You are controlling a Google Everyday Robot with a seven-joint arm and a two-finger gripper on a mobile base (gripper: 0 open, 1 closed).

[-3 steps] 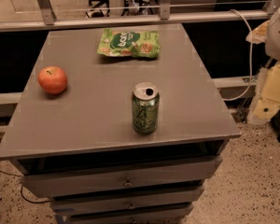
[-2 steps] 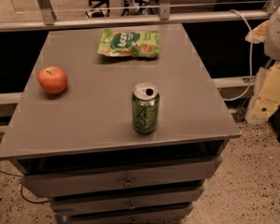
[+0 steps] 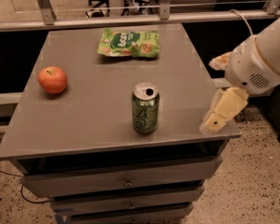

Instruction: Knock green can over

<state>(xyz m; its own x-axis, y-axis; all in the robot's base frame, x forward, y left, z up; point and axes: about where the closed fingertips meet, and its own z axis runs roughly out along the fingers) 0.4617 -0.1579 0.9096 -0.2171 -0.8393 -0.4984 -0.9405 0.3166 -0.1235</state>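
Can sits front-centre on the table, apple off left, snack bag behind, gripper at the right edge.

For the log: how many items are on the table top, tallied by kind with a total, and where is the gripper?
Drink cans: 1, the green can, upright
Snack bags: 1, the green bag
Fruit: 1, the apple
Total: 3
The gripper hangs at the right front edge of the table, apart from the green can.

White vented arm, cream pincer beside the table edge.
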